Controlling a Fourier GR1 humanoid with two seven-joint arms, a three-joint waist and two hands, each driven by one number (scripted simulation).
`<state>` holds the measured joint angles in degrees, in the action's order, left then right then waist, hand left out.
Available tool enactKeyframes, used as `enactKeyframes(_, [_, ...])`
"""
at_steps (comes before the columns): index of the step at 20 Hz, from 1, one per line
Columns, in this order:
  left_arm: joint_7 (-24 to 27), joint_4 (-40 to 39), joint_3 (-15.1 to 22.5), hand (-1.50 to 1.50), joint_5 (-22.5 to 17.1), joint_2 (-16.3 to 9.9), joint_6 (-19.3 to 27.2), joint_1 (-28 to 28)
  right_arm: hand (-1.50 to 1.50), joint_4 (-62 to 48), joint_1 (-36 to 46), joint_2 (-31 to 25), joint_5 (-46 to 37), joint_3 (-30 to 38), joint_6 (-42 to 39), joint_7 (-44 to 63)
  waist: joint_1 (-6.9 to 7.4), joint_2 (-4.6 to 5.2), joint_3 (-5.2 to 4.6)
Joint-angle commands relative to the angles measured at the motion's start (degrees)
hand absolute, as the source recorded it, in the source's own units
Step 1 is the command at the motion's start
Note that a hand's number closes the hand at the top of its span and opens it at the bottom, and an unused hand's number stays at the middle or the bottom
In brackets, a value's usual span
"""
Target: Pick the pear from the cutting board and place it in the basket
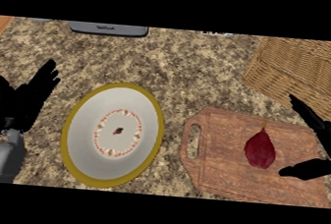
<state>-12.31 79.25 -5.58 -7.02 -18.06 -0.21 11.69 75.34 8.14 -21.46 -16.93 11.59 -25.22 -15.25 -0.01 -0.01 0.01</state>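
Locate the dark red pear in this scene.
In the head view, the dark red pear lies on the brown wooden cutting board at right, below the woven wicker basket, beside the open right robot hand.

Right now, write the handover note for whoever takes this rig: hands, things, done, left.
Left hand: open, fingers up, resting at the view's left edge, holding nothing.
Right hand: open, fingers straight, thumb spread, just right of the pear, not gripping it.
The pear lies on the cutting board. The basket sits beyond the board, upper right.
Done: right hand brought beside the pear.
Left: grasp the pear, lift it, carry it to the basket, release.
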Motion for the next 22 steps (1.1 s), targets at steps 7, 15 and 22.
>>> enactKeyframes(7, [-2.1,2.8,-3.4,0.00,0.1,-0.6,-3.2,-1.1,-1.50,3.1,-4.1,2.9,-0.4,-2.0,-1.2,-4.4,-0.05,-0.06,-0.01])
enactKeyframes(15, [-3.1,1.8,-3.0,0.00,2.4,1.7,-2.3,1.0,-1.50,-0.2,-0.6,4.2,-5.0,-2.8,2.8,-2.0,0.06,-0.01,0.00])
enactKeyframes(22, [-6.5,8.5,-3.5,0.00,1.6,2.1,-2.8,-1.6,-1.50,-2.7,-1.1,5.0,-9.6,-4.8,5.8,-4.0,0.30,-0.05,0.02])
